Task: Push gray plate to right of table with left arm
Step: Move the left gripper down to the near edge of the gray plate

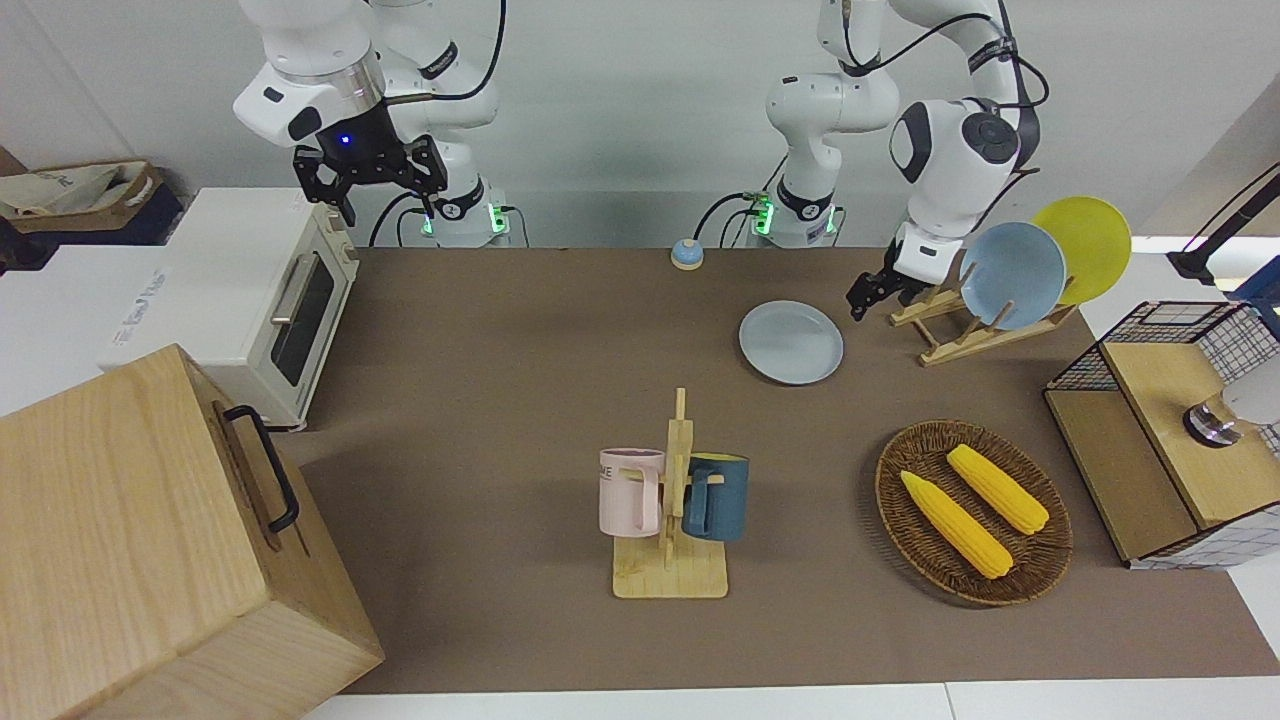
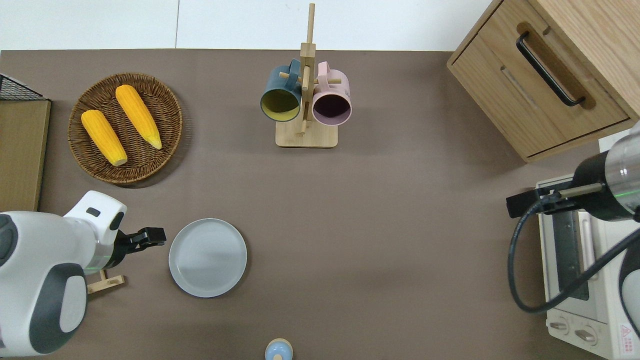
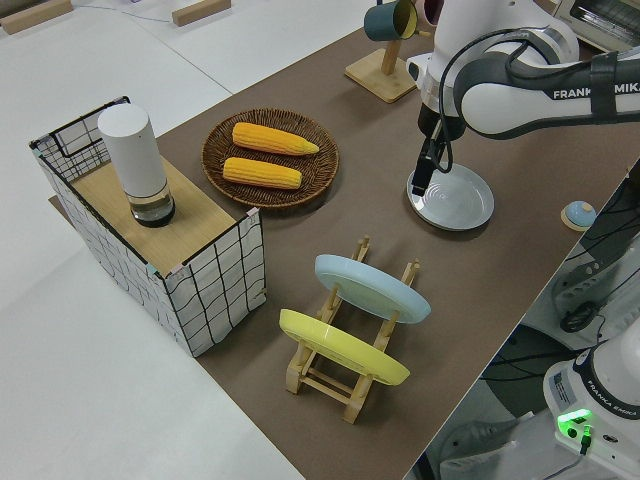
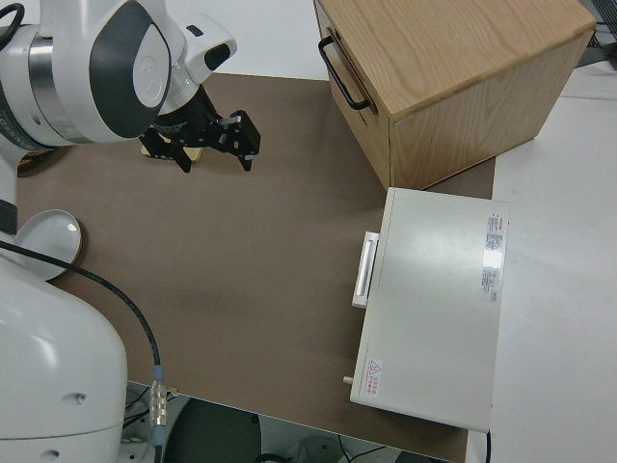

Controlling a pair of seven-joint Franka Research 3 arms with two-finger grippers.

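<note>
The gray plate (image 1: 791, 342) lies flat on the brown table (image 1: 500, 400), toward the left arm's end; it also shows in the overhead view (image 2: 207, 257) and the left side view (image 3: 455, 197). My left gripper (image 1: 868, 297) is well above the mat, just beside the plate's rim on the side toward the left arm's end of the table (image 2: 152, 236) (image 3: 421, 185). Its fingers look open and empty. They do not touch the rim. The right gripper (image 1: 372, 190) is parked, open and empty.
A wooden rack (image 1: 960, 325) with a sky-blue plate (image 1: 1020, 275) and a yellow plate (image 1: 1095, 248) stands close beside my left gripper. A corn basket (image 1: 972, 510), a mug rack (image 1: 672, 510), a small bell (image 1: 686, 254), a toaster oven (image 1: 255, 300), a wooden cabinet (image 1: 150, 540) and a wire crate (image 1: 1180, 430) stand around.
</note>
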